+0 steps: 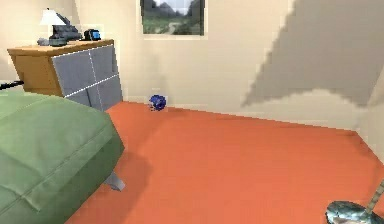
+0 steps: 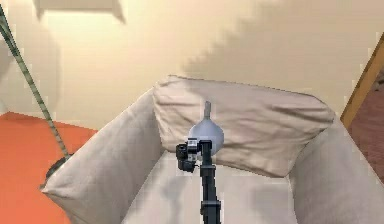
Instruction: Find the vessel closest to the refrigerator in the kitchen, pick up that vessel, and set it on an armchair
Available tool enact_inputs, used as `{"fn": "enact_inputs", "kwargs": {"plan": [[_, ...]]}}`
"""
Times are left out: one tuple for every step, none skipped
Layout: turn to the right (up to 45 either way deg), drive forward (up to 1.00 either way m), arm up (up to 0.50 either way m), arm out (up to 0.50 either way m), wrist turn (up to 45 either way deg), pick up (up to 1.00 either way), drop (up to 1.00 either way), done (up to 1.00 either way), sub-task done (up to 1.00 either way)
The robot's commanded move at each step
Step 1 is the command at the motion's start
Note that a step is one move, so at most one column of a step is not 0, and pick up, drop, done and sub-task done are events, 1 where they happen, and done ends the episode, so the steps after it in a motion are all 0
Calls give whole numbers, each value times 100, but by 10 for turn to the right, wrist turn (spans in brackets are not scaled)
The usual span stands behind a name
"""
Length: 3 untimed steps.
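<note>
Setting-down step is judged reached at the armchair (image 2: 100,165).
A pale vessel (image 2: 208,130) is seen by the gripper (image 2: 186,157), frame centre; whether it is held cannot be told. Lowering onto the seat is needed.

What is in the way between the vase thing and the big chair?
Nothing that I can see. The pale vessel shows by the gripper at the armchair, in front of its back cushion, and the seat looks bare.

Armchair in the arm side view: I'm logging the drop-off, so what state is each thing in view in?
armchair, upright.
pale narrow-necked vessel, upright at the arm's far end; held or set down cannot be told.
gripper, seen against the seat; whether it holds anything cannot be told.
dresser, drawers shut.
blue ball, on the floor by the wall.
</note>
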Motion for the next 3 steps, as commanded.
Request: {"fn": "enact_inputs", "kwargs": {"plan": [[0, 0, 0, 0, 0, 0, 100, 0, 0], [0, 0, 10, 0, 0, 0, 0, 0, 0], [0, 0, 0, -8, 0, 0, 0, 0, 0]]}}
